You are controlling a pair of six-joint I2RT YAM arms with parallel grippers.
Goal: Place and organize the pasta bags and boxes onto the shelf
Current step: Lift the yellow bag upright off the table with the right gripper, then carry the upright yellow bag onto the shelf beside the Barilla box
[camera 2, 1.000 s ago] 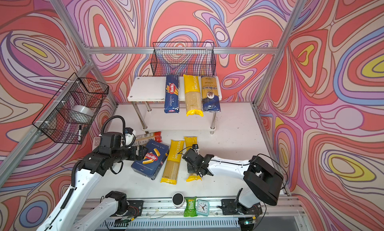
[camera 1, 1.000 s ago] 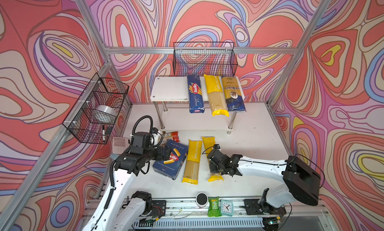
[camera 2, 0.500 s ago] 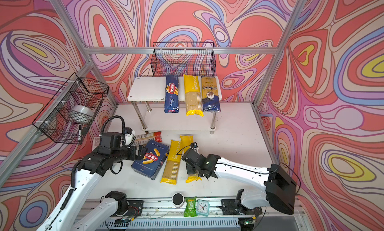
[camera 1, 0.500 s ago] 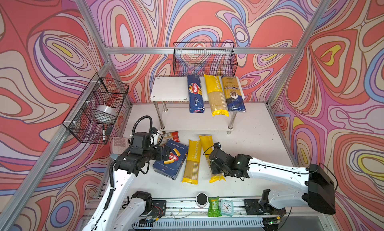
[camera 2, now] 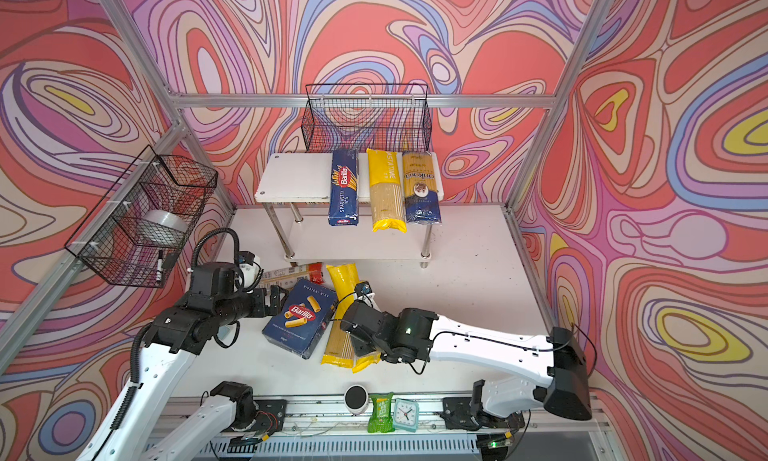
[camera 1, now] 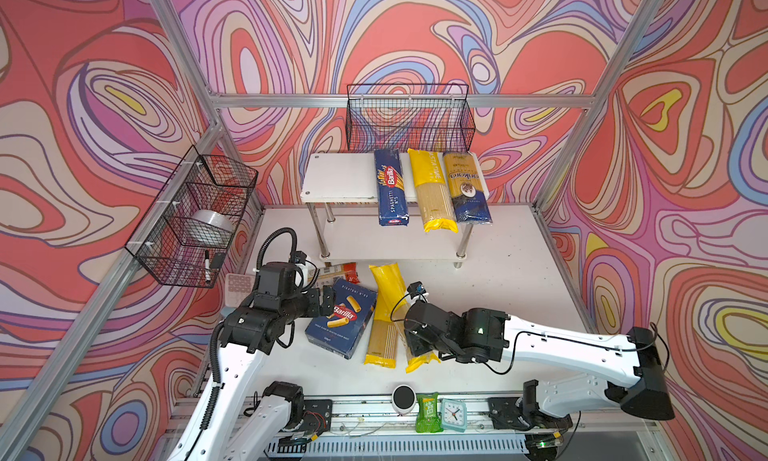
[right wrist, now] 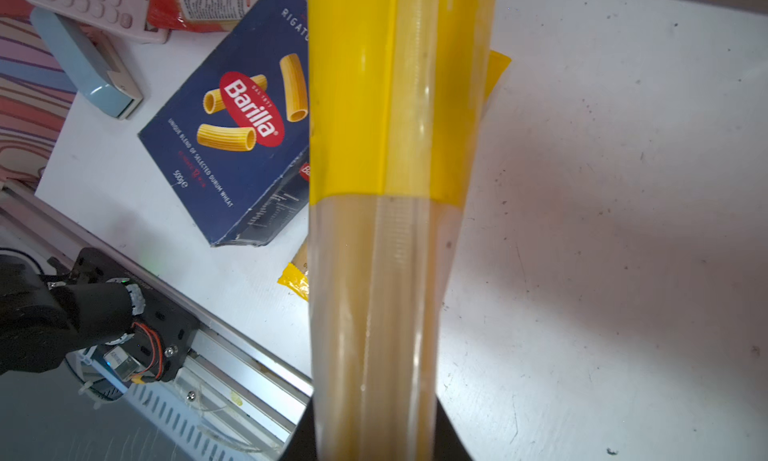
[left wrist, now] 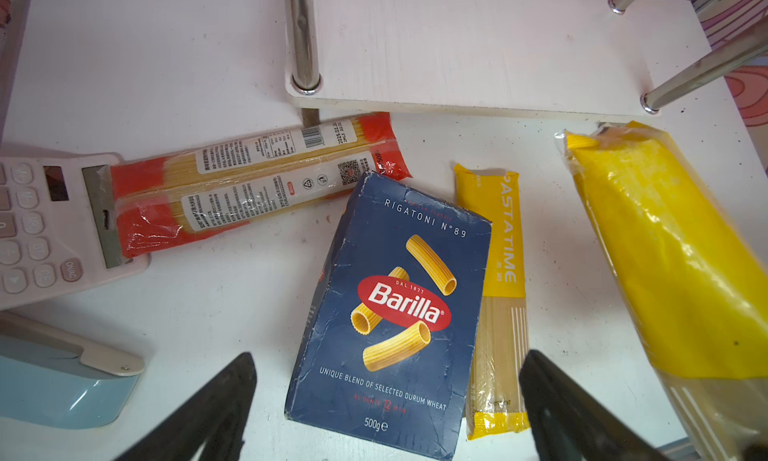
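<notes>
The white two-tier shelf (camera 1: 340, 176) carries the Barilla spaghetti box (camera 1: 390, 193), a yellow-ended bag (camera 1: 434, 193) and a gold and dark blue bag (camera 1: 467, 189) on its top board. On the table lie the rigatoni box (camera 1: 343, 317) (left wrist: 395, 297), a yellow-ended bag (camera 1: 382, 334) (left wrist: 498, 313) and a red-ended bag (camera 1: 338, 272) (left wrist: 249, 176). My right gripper (camera 1: 415, 342) (right wrist: 374, 430) is shut on another yellow-ended bag (camera 1: 390, 288) (right wrist: 374, 126), which it holds above the table. My left gripper (camera 1: 326, 305) (left wrist: 388, 355) stands open over the near end of the rigatoni box.
A pink calculator (left wrist: 41, 230) and a light blue stapler (left wrist: 62, 380) lie left of the red-ended bag. Black wire baskets hang on the back wall (camera 1: 409, 118) and the left wall (camera 1: 195, 218). A green snack packet (camera 1: 428, 413), a small clock (camera 1: 453, 413) and a round black device (camera 1: 404, 398) sit on the front rail.
My right arm has stretched out, its elbow swinging right. The held yellow-ended bag's far end has swung left, over the other yellow-ended bag. The left arm has moved only slightly.
</notes>
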